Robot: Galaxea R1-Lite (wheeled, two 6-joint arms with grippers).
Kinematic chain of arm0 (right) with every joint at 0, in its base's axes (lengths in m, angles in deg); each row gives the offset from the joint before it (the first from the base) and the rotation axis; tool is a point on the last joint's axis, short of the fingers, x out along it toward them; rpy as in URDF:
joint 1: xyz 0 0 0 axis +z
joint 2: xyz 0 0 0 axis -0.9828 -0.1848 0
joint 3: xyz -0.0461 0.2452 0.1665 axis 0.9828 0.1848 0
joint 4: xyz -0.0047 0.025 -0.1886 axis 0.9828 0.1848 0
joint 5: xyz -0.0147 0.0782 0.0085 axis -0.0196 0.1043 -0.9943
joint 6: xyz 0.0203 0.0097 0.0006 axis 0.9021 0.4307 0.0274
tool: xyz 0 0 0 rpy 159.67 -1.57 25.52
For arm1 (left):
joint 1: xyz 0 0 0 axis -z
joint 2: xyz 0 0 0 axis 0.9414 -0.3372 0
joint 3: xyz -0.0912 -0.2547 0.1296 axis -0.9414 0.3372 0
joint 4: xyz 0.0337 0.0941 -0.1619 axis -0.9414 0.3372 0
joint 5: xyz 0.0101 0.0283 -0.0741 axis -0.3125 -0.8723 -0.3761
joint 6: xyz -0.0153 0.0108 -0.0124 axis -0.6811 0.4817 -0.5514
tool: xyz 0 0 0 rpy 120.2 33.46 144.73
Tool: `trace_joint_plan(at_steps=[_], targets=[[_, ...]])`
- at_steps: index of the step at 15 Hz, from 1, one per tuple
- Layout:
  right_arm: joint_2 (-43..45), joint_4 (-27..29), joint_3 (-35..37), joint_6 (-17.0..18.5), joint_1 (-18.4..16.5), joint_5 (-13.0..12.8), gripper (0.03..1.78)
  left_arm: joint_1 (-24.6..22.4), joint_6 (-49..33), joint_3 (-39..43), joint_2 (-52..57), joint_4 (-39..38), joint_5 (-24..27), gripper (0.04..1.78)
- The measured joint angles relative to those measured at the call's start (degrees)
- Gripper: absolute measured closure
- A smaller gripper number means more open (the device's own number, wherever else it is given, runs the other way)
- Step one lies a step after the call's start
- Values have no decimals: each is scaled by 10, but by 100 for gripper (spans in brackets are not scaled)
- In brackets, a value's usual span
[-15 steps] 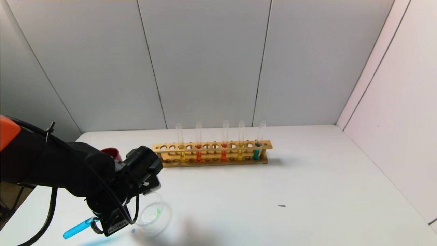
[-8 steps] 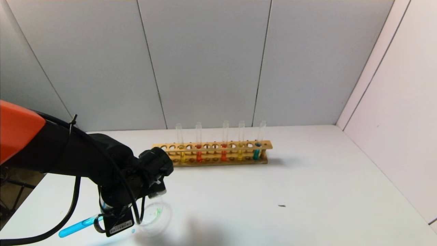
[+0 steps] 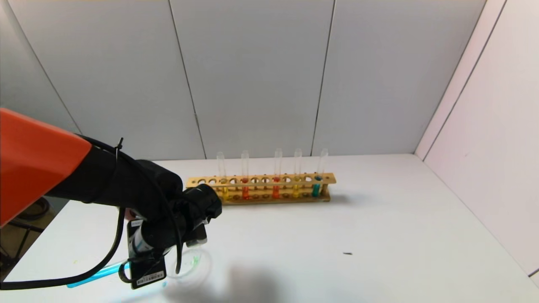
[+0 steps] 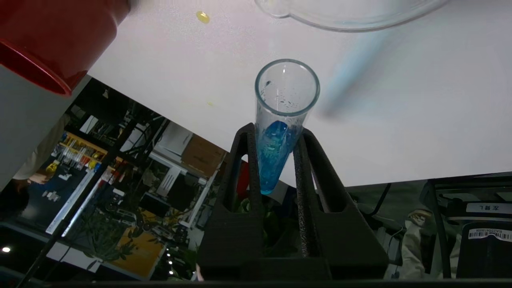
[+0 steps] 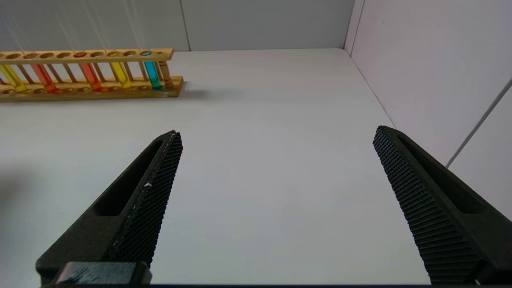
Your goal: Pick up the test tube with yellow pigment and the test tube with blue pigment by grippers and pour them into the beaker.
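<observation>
My left gripper (image 3: pixel 141 256) is shut on the test tube with blue pigment (image 3: pixel 94 274), held tilted almost flat at the table's front left. In the left wrist view (image 4: pixel 278 132) the tube (image 4: pixel 276 152) sits between the fingers, its open mouth pointing towards the beaker's rim (image 4: pixel 352 20). The beaker (image 3: pixel 196 263) stands just right of the gripper, partly hidden by it, with a green trace inside. Two yellow tubes (image 3: pixel 224 191) (image 3: pixel 296 189) stand in the wooden rack (image 3: pixel 261 198). My right gripper (image 5: pixel 276 134) is open and empty over bare table, out of the head view.
The rack also holds two orange-red tubes (image 3: pixel 245 191) and a teal tube (image 3: pixel 316 189) at its right end. A dark red cup (image 4: pixel 52 36) stands near the table's left edge. A blue drop (image 3: pixel 164 284) lies by the beaker. White walls close in behind and to the right.
My left arm has swung farther over the table and its wrist has turned. The blue tube now lies flatter, its blue end slightly higher and farther left. The right arm has not moved.
</observation>
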Motion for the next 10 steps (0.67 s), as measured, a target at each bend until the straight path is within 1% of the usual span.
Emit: trace_joint_plan(at_steps=[7,10], targets=[[0,0,0,0,0,0,7,0,0,-73,-40,101,-10,153],[0,0,0,0,0,0,7,1,0,-89,-50,117,-14,153]])
